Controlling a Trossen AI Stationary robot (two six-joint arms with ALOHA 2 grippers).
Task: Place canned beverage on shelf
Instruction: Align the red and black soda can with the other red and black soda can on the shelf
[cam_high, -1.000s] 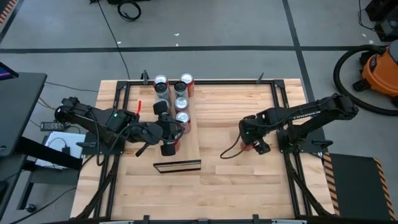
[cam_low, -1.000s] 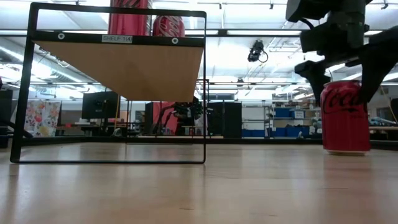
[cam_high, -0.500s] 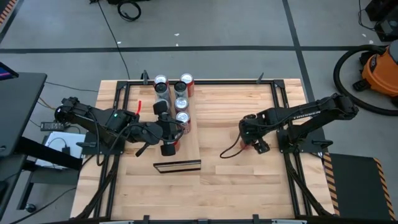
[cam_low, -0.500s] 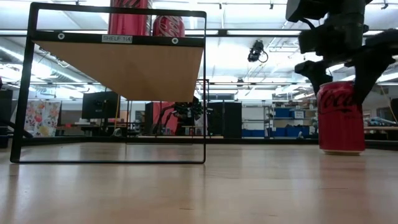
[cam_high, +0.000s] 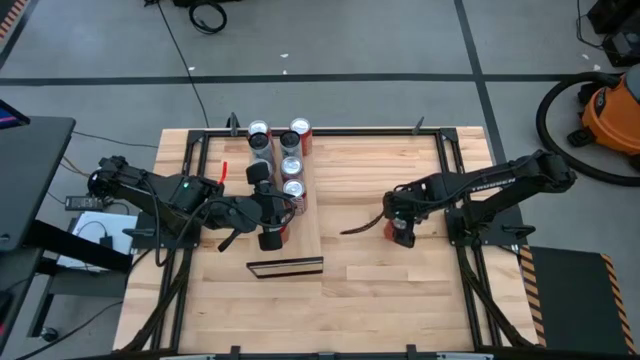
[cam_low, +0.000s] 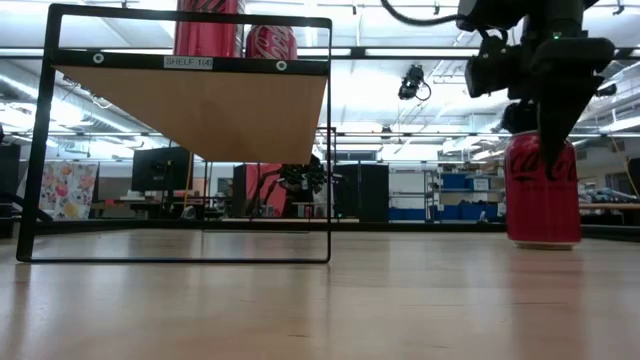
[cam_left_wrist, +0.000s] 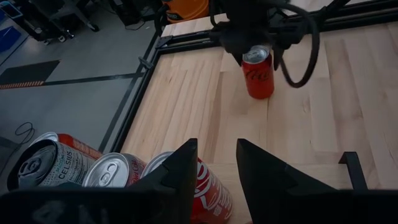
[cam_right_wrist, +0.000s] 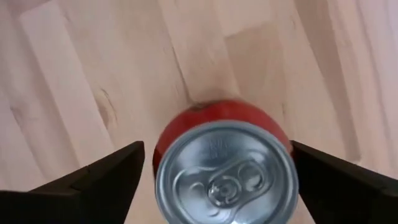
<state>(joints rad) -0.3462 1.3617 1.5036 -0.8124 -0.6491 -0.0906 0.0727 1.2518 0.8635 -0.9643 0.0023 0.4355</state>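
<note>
A red cola can (cam_low: 542, 190) stands upright on its base on the table's right half, also seen in the high view (cam_high: 400, 233). My right gripper (cam_right_wrist: 217, 155) points down over it, open, with one finger on each side of the can's top. The shelf (cam_low: 200, 110), a pale wood slab in a black frame, carries several cans (cam_high: 291, 165) and stands left of centre. My left gripper (cam_left_wrist: 214, 155) hovers above the shelf's near cans (cam_left_wrist: 115, 177), its fingers a little apart with nothing between them. My right gripper's fingers flank the can's rim (cam_right_wrist: 186, 143) from above. One finger (cam_right_wrist: 112, 174) stands clear of it. Whether the other finger (cam_right_wrist: 323, 174) touches the can, I cannot tell.
Black rails (cam_high: 455, 180) frame the butcher-block tabletop. Bare wood (cam_high: 350, 190) lies between the shelf and the can. The shelf's black end frame (cam_high: 285, 266) faces the near edge.
My right gripper has rolled about its downward axis over the can, so one finger now hangs in front of the can in the low view. The can has slid a little toward the table's left, staying upright.
</note>
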